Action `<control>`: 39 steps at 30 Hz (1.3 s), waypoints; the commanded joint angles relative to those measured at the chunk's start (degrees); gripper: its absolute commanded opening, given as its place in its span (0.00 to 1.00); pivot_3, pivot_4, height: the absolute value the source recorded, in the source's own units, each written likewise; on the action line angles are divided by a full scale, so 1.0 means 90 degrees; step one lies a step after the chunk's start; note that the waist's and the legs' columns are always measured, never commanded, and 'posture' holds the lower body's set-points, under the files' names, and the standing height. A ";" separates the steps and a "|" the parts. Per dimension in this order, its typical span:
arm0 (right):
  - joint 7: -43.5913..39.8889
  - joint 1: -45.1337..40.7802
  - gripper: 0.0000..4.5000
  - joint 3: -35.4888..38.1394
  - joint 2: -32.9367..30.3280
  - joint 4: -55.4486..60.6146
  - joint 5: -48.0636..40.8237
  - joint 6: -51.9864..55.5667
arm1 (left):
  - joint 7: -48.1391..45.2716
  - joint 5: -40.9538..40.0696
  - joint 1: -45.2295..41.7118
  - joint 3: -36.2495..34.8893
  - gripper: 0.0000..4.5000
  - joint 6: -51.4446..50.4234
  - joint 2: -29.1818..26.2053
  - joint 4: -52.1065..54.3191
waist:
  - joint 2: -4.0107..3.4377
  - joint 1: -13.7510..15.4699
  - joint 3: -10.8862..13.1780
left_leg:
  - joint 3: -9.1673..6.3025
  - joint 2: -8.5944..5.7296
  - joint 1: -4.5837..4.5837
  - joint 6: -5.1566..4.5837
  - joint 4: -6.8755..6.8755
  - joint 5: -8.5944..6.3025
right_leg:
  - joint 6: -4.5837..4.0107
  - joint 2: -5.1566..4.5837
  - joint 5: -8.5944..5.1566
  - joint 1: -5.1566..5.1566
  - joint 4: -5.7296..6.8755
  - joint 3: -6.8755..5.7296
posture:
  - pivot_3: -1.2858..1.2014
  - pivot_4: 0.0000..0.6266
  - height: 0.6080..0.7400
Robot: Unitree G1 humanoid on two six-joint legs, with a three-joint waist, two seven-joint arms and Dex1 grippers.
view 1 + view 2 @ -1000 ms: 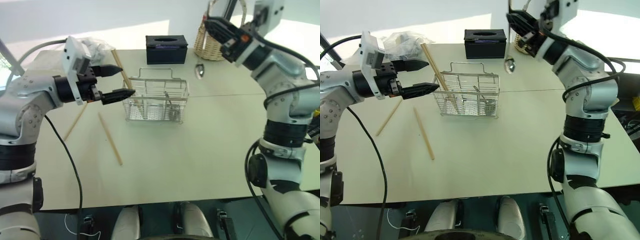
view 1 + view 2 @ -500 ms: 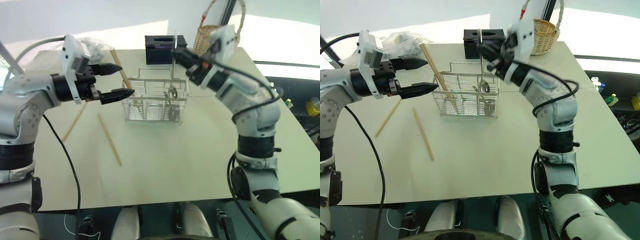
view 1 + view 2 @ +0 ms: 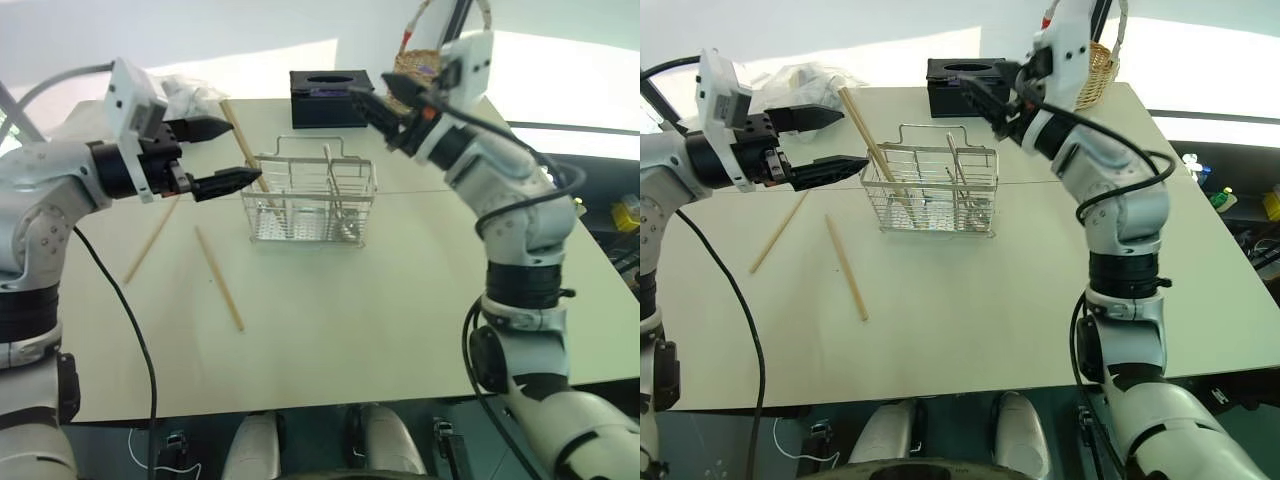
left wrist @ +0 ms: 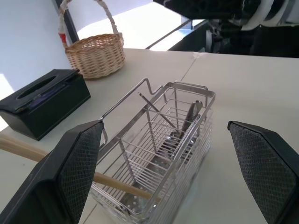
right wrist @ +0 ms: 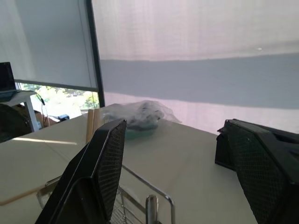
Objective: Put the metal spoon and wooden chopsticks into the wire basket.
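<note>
The wire basket (image 3: 300,225) stands mid-table. Inside it the metal spoon (image 3: 335,195) leans bowl down, handle sticking up past the rim; the left wrist view shows the spoon (image 4: 187,123) lying against the wires. Two of the wooden chopsticks (image 3: 240,135) lean in the basket's left end. Two other chopsticks (image 3: 152,240) (image 3: 220,278) lie flat on the table to the basket's left. My right gripper (image 3: 365,102) hovers open just above and behind the basket, nothing between its fingers. Left of the basket's rim my left gripper (image 3: 245,150) is open, its fingers either side of the leaning chopsticks without touching them.
A black tissue box (image 3: 333,97) sits behind the wire basket. A round wicker basket (image 3: 1095,62) stands at the back right, partly behind my right arm. A crumpled clear plastic bag (image 3: 185,92) lies at the back left.
My right gripper carried the spoon from the back right to the wire basket, lowered it in and opened. The spoon now leans in the basket. The left gripper stayed open beside the basket.
</note>
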State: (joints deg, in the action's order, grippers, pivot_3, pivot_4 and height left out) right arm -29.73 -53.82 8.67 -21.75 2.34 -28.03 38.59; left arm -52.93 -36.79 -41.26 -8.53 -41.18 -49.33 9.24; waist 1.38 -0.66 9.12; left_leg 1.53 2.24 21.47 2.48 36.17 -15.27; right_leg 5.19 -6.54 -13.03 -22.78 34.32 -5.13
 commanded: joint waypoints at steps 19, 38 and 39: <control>-0.2485 0.2337 0.76 0.0527 -0.2693 0.2538 -0.1836 0.0744 | 0.0469 0.3410 -0.2768 0.1569 1.00 0.0727 0.0037 -0.7376 | 0.0036 0.0159 -0.0008 | 0.0007 -0.0003 0.0009 -0.0011 0.0002 -0.0006 | 0.0005 -0.0002 -0.0003 -0.0002 -0.0010 -0.0003 | 0.52 0.24 0.79; -0.2201 0.3733 0.76 0.1167 -0.3391 0.3636 -0.2731 0.0989 | 0.1368 0.4613 -0.2954 0.1604 1.00 0.1345 0.0943 -0.9395 | 0.0090 0.0157 -0.0010 | 0.0008 0.0003 0.0008 -0.0027 0.0008 -0.0017 | 0.0005 -0.0010 -0.0003 -0.0009 -0.0015 -0.0006 | 0.52 0.24 0.79; -0.2179 0.3726 0.76 0.1177 -0.3397 0.3621 -0.2768 0.0994 | 0.1347 0.4622 -0.2953 0.1594 1.00 0.1329 0.0946 -0.9407 | 0.0090 0.0157 -0.0010 | 0.0008 0.0003 0.0008 -0.0027 0.0008 -0.0017 | 0.0005 -0.0010 -0.0003 -0.0010 -0.0015 -0.0006 | 0.52 0.24 0.79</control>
State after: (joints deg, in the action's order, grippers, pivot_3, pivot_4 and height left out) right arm -49.81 -19.09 17.18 -51.18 34.07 -51.25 47.67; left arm -41.04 4.07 -67.25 6.88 -29.22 -40.43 -75.41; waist 2.19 0.75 9.03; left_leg 1.60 2.26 21.55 2.24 36.24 -15.43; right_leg 5.23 -6.63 -13.06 -22.87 34.19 -5.18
